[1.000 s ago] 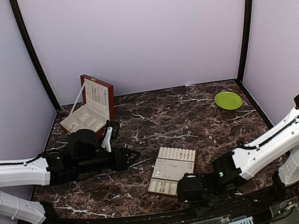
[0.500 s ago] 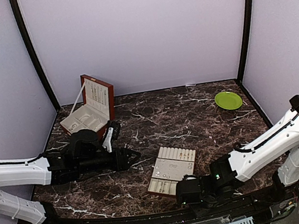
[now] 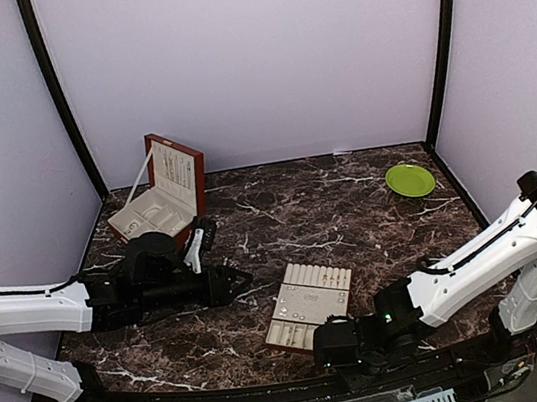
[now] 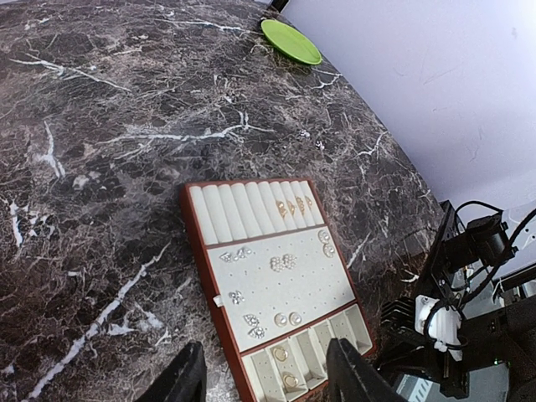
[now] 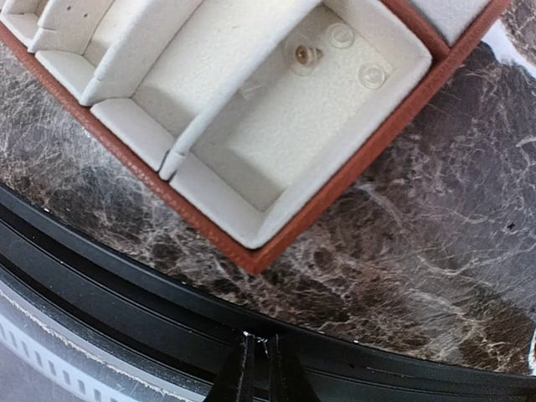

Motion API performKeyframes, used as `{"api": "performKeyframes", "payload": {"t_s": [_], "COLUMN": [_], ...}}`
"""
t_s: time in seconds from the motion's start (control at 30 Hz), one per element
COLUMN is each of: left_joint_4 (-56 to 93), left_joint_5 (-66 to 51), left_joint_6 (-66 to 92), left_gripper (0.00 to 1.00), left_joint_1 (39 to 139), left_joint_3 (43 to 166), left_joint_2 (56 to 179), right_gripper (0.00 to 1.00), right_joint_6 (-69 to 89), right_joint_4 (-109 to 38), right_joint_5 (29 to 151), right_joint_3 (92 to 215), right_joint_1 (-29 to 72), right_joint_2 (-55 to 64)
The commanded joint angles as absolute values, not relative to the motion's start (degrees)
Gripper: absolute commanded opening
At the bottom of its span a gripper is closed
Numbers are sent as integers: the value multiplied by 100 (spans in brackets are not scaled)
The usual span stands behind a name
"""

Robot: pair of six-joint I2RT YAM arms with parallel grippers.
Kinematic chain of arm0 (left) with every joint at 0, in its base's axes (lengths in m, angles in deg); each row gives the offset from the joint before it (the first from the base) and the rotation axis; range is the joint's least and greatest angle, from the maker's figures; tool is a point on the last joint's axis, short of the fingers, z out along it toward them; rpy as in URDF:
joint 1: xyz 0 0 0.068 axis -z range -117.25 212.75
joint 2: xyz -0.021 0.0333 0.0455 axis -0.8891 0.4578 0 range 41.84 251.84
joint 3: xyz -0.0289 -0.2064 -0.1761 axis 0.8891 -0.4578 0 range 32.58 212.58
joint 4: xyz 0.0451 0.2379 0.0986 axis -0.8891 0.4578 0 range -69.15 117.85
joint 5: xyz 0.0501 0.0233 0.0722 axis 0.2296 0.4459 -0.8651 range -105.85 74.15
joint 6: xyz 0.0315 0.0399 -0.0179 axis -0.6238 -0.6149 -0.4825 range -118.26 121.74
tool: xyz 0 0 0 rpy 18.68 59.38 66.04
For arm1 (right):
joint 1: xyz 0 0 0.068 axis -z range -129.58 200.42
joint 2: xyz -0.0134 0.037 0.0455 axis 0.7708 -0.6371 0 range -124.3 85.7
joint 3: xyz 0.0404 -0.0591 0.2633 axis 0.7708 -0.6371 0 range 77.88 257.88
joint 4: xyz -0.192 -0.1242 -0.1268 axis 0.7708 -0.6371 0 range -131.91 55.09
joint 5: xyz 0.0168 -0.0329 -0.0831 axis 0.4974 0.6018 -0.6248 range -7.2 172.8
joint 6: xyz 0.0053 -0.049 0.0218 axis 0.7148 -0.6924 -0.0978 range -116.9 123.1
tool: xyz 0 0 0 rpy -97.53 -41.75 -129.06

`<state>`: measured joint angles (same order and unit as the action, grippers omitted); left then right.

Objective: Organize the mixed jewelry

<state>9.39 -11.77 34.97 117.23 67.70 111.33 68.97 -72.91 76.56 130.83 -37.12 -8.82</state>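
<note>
The cream slotted tray (image 3: 310, 306) in a red-brown frame lies at the front centre of the table. In the left wrist view several small silvery and pearl jewelry pieces (image 4: 282, 262) sit on the tray's middle panel (image 4: 314, 276), and gold rings (image 4: 281, 355) lie in its end compartments. My left gripper (image 4: 266, 381) is open and hovers left of the tray (image 3: 236, 282). My right gripper (image 5: 257, 343) is at the tray's near corner by the table edge (image 3: 321, 347). Its fingers are closing on a tiny silvery piece at their tips. A small stud (image 5: 303, 54) lies in a corner compartment.
An open red-brown wooden box (image 3: 165, 198) with a cream lining stands at the back left. A green plate (image 3: 410, 180) lies at the back right. A black rail (image 5: 126, 285) runs along the table's near edge under the right gripper.
My right arm has shifted slightly left along the near edge of the table. The left arm, tray and box have not moved.
</note>
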Motion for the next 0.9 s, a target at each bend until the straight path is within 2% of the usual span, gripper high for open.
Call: {"api": "performKeyframes", "payload": {"t_s": [0.0, 0.2, 0.87], "left_joint_4": [907, 907, 855], "left_joint_5": [-1090, -1080, -1044], "left_joint_6": [3434, 3426, 3417], "left_gripper": [52, 52, 52], "left_joint_1": [11677, 11663, 11659], "left_joint_3": [6860, 6879, 6923], "left_joint_2": [11176, 11193, 11259], "right_gripper": [7, 0, 0], "right_joint_6": [6892, 6911, 6494], "right_joint_4": [-7219, -7354, -7863], "right_joint_5": [7681, 7649, 7274], "right_joint_3": [13124, 13162, 13462], "right_joint_1": [-3702, -3707, -3711], "right_joint_2": [-1031, -1090, -826]}}
